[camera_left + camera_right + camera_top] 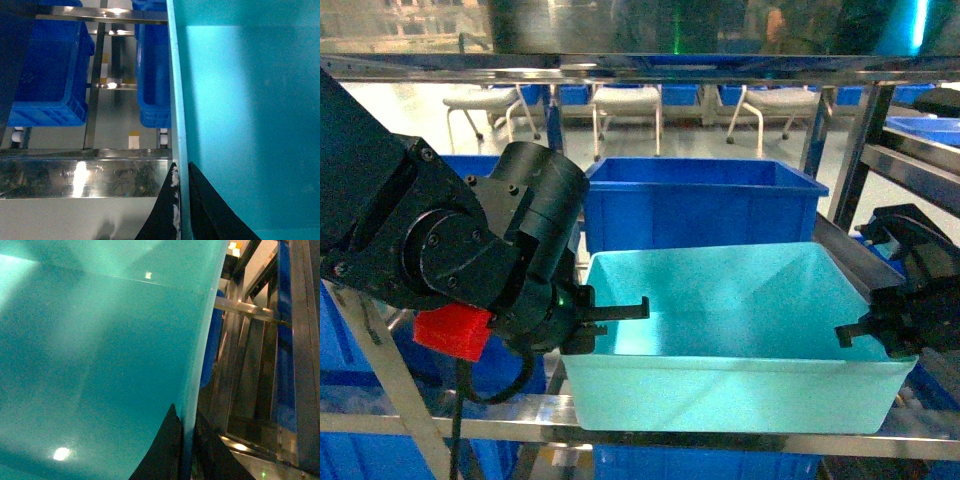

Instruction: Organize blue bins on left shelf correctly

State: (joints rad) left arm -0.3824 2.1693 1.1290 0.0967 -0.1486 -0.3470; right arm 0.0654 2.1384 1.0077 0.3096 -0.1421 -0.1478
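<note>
Your left gripper (620,318) pinches the turquoise bin (740,340) at its left wall — right gripper (868,335) pinches its right wall.

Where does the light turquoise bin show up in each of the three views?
Head: turquoise bin centre-right, on the shelf's front rail.
Left wrist: fills the right half.
Right wrist: fills the left two thirds.
Shared landmark: the royal-blue bin behind it, or the bin's rim between the fingers.

The tub (740,340) sits at the front of the shelf (720,432), with a bin (705,205) just behind it. The left gripper (620,318) straddles its left wall, the right gripper (865,335) its right wall, seemingly pinching both.
</note>
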